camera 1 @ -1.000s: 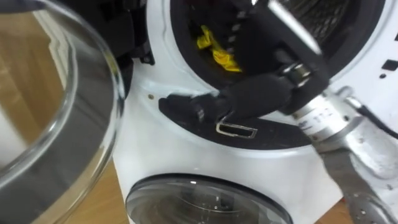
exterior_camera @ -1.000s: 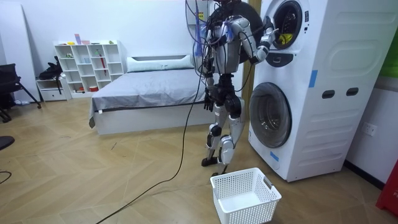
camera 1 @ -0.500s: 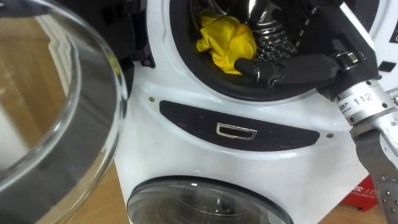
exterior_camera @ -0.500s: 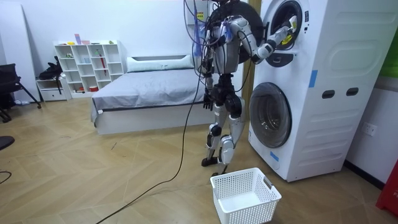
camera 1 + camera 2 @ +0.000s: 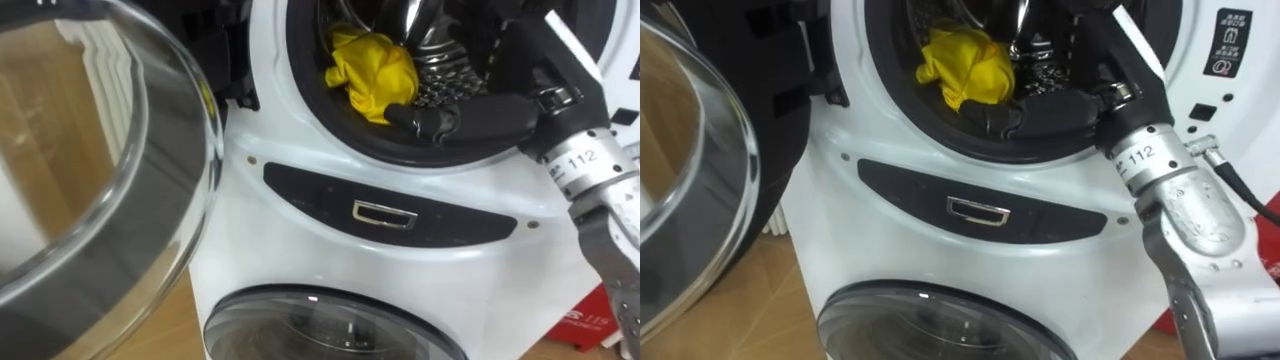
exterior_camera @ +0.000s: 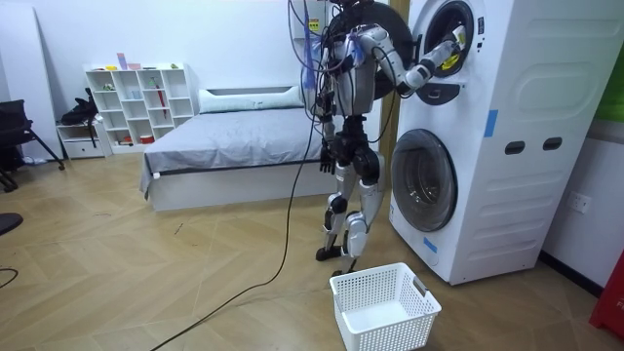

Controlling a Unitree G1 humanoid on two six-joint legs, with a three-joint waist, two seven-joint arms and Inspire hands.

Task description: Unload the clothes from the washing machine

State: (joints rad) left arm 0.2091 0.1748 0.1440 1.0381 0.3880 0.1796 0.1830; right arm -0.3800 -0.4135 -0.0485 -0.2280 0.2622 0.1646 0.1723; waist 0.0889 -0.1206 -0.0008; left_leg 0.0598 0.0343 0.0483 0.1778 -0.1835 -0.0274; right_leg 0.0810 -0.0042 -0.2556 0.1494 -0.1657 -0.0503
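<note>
**Q:** Where was the garment?
**A:** The yellow cloth lay bunched in the drum of the upper washing machine, against the lower rim of its opening. The glass door stood swung open on my left.

**Q:** And the hands?
**A:** My right hand reached in through the opening and met the cloth's lower edge. It was open, not gripping the cloth. My left hand hung low beside my hip, open.

**Q:** Where did you stand?
**A:** I stood upright, facing the stacked machines. A white basket sat on the floor near my feet, before the lower machine's door.
</note>
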